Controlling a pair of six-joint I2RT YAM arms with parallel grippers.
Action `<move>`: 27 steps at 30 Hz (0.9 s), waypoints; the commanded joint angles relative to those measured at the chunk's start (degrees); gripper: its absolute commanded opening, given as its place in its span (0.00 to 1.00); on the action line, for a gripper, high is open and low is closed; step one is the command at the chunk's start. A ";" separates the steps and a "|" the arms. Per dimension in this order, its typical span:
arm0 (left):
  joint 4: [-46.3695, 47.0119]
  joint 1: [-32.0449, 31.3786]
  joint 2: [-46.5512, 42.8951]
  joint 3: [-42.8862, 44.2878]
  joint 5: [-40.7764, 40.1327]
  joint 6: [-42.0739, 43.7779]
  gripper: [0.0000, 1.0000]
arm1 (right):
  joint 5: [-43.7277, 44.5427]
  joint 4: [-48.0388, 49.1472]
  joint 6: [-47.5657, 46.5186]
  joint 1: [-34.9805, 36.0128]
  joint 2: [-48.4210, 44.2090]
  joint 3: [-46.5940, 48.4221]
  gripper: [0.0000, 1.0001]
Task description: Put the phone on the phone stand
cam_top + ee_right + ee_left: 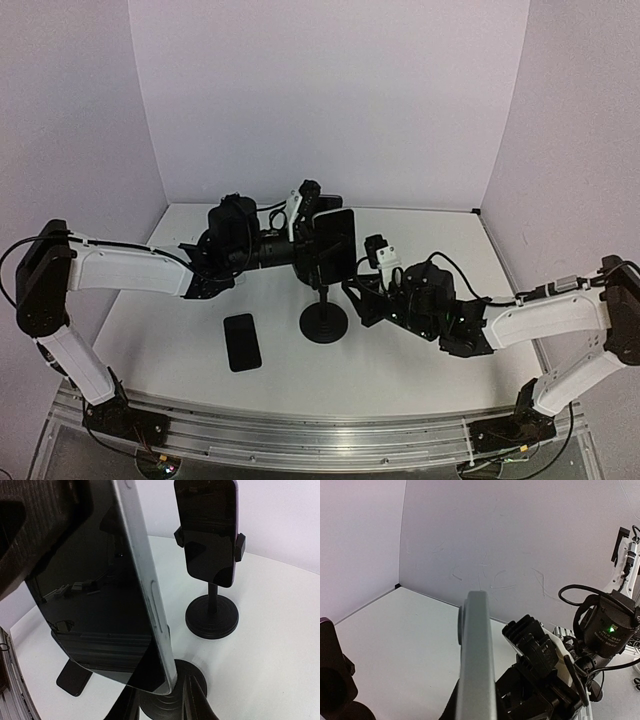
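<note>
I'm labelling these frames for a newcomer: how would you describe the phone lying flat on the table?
On the white table, find the round black stand base near the middle. Left of it, toward the arms' bases, lies the flat phone. Unlike the upright phone over the stand, it lies alone, touched by no gripper.

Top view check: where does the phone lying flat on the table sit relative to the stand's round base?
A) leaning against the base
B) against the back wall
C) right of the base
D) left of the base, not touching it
D: the flat phone lies on the table to the left of the stand base, with bare tabletop showing between them.
</note>
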 commanded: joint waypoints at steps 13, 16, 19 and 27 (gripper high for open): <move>6.92 0.05 -4.59 2.17 2.26 1.63 0.00 | 1.84 3.98 -0.68 0.59 0.90 1.81 0.25; 3.40 0.05 -4.69 2.53 0.90 2.00 0.00 | 3.07 3.98 -1.07 0.61 -0.06 1.13 0.26; 3.18 0.07 -5.34 1.66 -0.20 2.60 0.00 | 3.59 3.98 -1.55 0.61 0.26 1.39 0.25; 3.59 0.07 -5.20 2.59 -0.87 4.04 0.00 | 3.03 4.01 -1.61 0.61 2.63 3.02 0.18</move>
